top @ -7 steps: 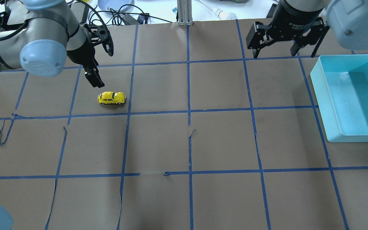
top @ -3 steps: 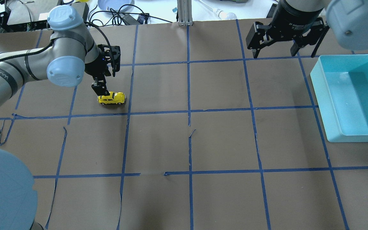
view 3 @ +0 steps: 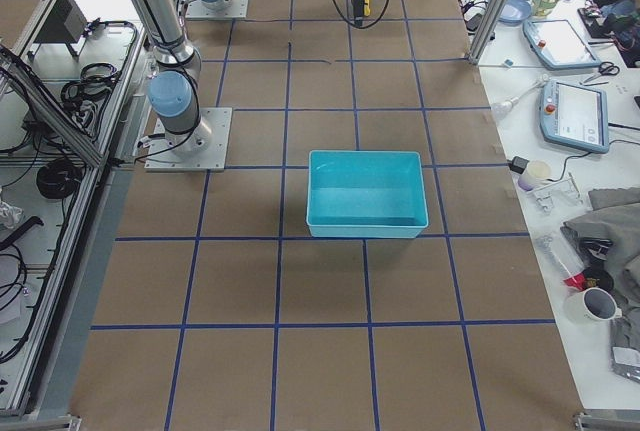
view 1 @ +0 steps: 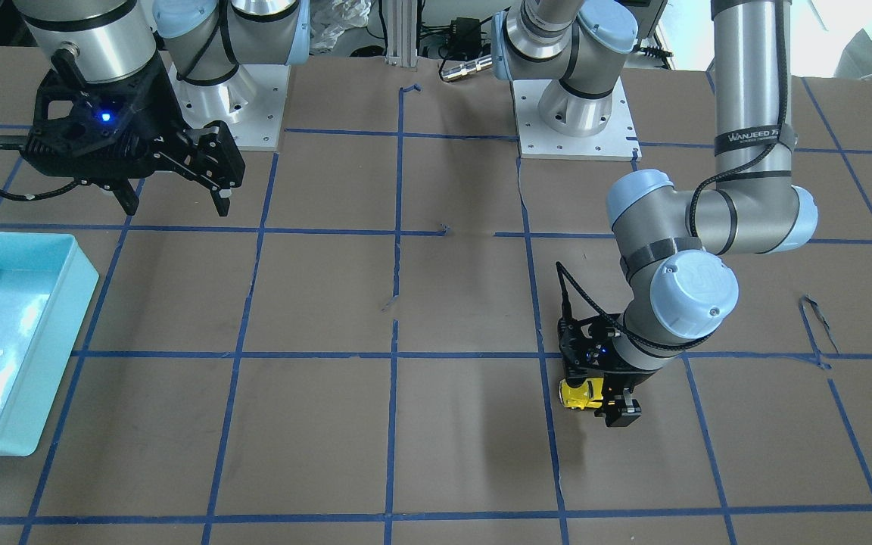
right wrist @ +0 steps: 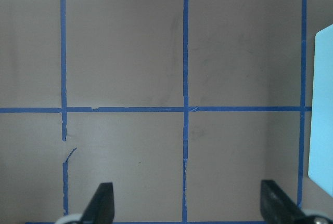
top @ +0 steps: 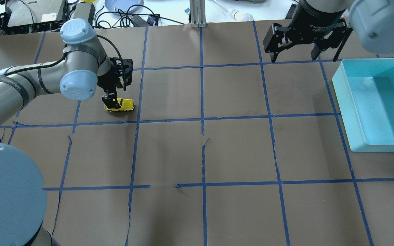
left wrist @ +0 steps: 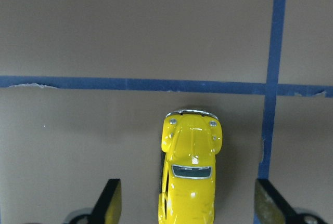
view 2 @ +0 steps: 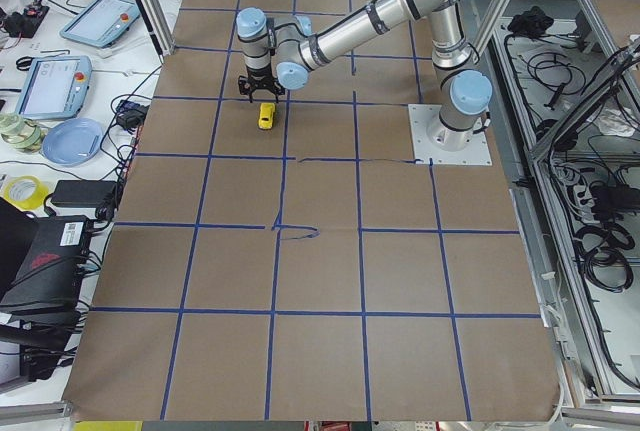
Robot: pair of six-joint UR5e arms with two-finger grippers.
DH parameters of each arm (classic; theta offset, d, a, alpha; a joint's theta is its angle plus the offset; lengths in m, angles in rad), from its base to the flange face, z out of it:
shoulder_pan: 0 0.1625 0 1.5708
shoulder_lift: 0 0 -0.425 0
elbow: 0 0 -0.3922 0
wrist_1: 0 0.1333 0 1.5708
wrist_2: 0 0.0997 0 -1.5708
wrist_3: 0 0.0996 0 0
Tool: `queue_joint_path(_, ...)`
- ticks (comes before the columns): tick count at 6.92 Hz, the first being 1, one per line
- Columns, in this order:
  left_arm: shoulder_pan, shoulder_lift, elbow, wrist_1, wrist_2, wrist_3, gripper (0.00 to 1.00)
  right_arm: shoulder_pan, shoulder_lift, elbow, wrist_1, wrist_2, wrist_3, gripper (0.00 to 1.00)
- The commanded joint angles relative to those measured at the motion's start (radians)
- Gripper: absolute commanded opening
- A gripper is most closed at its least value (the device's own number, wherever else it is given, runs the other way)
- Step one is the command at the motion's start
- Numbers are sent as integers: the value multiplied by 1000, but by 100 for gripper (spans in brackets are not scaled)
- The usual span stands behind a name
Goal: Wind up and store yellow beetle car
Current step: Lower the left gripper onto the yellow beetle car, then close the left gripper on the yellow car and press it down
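Car [left wrist: 191, 156] is seen standing on the table [top: 238, 150] between the spread fingers of the left gripper [left wrist: 190, 203], gaps either side; right gripper [view 1: 176, 203] is held wide apart near the bin [top: 344, 112].

The left gripper [view 1: 608, 397] points down at the table [view 1: 466, 303], right over the yellow beetle car [view 1: 580, 393] – only the car's front end shows past the gripper, with one dark finger [view 1: 622, 413] just beside it. The right gripper [view 1: 175, 198] hangs well apart, jaws spread, near a turquoise bin [view 1: 85, 281].
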Motion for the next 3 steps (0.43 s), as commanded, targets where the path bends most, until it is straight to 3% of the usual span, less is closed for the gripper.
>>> queue_joint_path(1,31,-23,-9,26,-1,21,91,0,0,0,2,-1,0,100)
queue_joint_path(3,34,-24,-38,61,-1,11,91,0,0,0,0,1,0,100)
